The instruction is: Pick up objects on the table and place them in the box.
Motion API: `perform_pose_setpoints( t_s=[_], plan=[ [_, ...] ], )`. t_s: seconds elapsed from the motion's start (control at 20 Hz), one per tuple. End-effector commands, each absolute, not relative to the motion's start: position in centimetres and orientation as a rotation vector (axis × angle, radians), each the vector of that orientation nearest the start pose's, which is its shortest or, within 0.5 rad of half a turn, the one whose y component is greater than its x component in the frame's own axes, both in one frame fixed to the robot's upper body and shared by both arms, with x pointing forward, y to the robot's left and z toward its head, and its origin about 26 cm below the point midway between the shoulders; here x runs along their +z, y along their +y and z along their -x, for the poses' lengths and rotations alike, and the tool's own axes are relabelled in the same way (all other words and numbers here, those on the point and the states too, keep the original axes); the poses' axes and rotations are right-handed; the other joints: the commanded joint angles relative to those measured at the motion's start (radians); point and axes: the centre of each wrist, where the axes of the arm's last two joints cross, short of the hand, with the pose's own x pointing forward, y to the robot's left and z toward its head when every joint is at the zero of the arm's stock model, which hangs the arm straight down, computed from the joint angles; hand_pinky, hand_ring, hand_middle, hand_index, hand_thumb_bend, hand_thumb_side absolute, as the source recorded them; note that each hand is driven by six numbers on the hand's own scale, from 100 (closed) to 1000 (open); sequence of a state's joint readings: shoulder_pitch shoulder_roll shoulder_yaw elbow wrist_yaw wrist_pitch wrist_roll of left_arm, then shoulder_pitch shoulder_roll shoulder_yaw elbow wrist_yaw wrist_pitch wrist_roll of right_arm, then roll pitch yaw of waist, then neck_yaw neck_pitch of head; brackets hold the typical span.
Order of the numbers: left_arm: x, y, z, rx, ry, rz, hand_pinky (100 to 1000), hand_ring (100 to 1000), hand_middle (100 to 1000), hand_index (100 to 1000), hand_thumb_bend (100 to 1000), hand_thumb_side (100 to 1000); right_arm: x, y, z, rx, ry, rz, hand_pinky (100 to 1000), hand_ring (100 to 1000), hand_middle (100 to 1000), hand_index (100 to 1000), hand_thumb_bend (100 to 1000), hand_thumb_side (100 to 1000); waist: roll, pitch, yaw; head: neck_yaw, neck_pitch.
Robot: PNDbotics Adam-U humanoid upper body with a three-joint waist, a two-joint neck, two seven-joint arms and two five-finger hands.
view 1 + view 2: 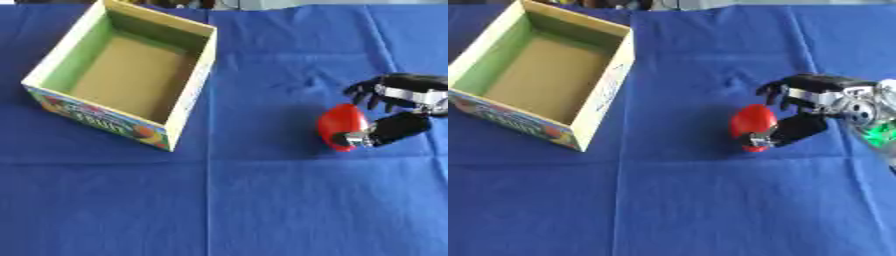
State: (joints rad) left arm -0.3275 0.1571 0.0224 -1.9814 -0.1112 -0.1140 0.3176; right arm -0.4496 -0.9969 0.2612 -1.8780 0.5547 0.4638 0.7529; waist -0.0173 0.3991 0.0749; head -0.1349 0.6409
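A blue cloth (262, 200) covers the whole table. On it I count one box (188, 105), open-topped and empty, at the far left, and one red object (339, 125) well apart to the right. One hand, the right hand (824, 97), is open, with its thumb at the red object on the cloth.

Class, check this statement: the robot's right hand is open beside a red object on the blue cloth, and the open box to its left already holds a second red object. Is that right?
Not quite. The box is empty: the left eye view shows only its bare brown floor. The rest stands: the right hand is open, with its thumb at the red object on the blue cloth.
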Motion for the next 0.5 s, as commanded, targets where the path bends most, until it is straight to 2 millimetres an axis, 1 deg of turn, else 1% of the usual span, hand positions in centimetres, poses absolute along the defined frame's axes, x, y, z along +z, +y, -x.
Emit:
perform_pose_setpoints(
  t_s=[0.05, 0.2, 0.25, 0.3, 0.35, 0.4, 0.5],
  plan=[
    [20.02, 23.50, -30.35, 0.102, -2.464, -0.285, 602, 875, 829, 730, 100, 998, 26.06, -31.21, -31.65, 1.408, -0.912, 0.838, 695, 785, 813, 1000, 517, 702, 0.000, -0.017, 0.000, -0.006, -0.008],
    [20.01, 23.54, -30.34, 0.104, -2.464, -0.287, 602, 876, 829, 730, 100, 997, 25.82, -31.36, -31.78, 1.406, -0.905, 0.819, 690, 781, 806, 1000, 517, 704, 0.000, -0.016, -0.001, -0.006, -0.007],
    [20.01, 23.53, -30.34, 0.104, -2.463, -0.286, 602, 876, 829, 730, 100, 979, 25.81, -31.34, -31.80, 1.405, -0.908, 0.812, 677, 769, 789, 1000, 541, 725, 0.000, -0.015, -0.001, -0.007, -0.008],
    [20.01, 23.50, -30.34, 0.102, -2.463, -0.284, 602, 876, 829, 730, 100, 998, 25.81, -31.29, -31.81, 1.404, -0.913, 0.804, 671, 765, 782, 1000, 519, 706, 0.001, -0.015, -0.002, -0.007, -0.008],
    [20.01, 23.48, -30.34, 0.101, -2.464, -0.282, 602, 876, 829, 730, 100, 998, 25.82, -31.25, -31.82, 1.402, -0.917, 0.798, 671, 765, 782, 1000, 519, 706, 0.001, -0.015, -0.002, -0.007, -0.008],
    [20.01, 23.47, -30.34, 0.101, -2.464, -0.282, 602, 876, 829, 729, 100, 997, 25.82, -31.18, -31.82, 1.402, -0.923, 0.792, 640, 742, 761, 997, 521, 705, 0.001, -0.015, -0.002, -0.008, -0.009],
    [20.01, 23.50, -30.34, 0.103, -2.463, -0.284, 603, 876, 829, 729, 100, 997, 25.77, -30.97, -31.80, 1.403, -0.935, 0.778, 588, 699, 747, 991, 509, 704, 0.002, -0.015, -0.001, -0.009, -0.009]
  ],
)
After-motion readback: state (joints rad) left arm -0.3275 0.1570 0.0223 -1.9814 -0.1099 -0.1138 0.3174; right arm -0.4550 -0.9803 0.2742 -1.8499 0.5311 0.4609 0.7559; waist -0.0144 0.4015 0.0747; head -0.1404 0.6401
